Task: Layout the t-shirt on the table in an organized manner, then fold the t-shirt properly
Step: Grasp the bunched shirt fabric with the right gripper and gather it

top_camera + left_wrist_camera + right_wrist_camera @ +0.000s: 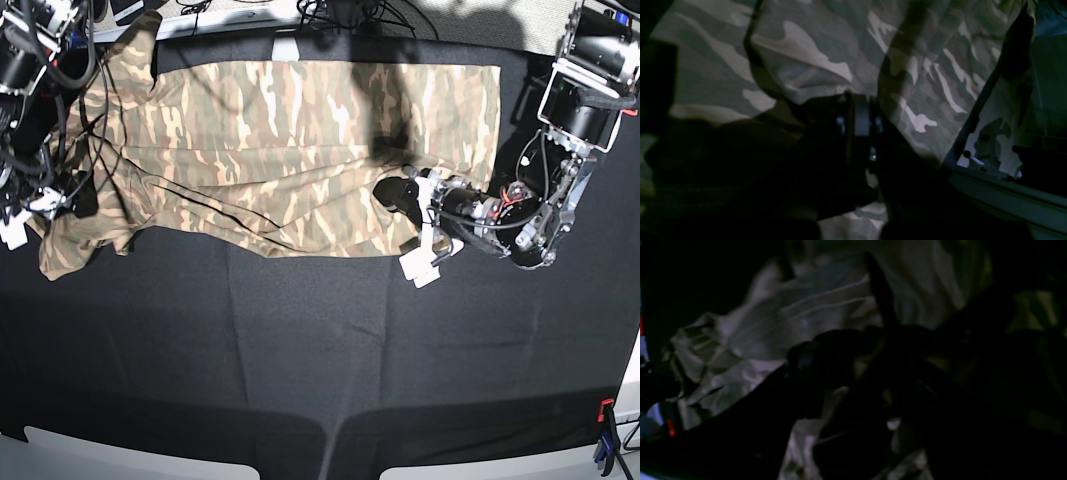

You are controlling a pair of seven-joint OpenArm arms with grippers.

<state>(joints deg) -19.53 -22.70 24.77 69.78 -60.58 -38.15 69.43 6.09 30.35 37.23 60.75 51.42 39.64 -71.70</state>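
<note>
The camouflage t-shirt lies spread lengthwise along the far part of the black table, its left end bunched. My left gripper pinches the shirt's lower right part. In the left wrist view its dark jaws stand together with the shirt pinched between them and rising around them. My right gripper is at the shirt's bunched left end. The right wrist view is very dark: the gripper lies against crumpled fabric, and I cannot see how its jaws stand.
Cables run along the table's far edge. A blue and red clamp sits at the front right corner. The left arm's body reaches in above the table from the right.
</note>
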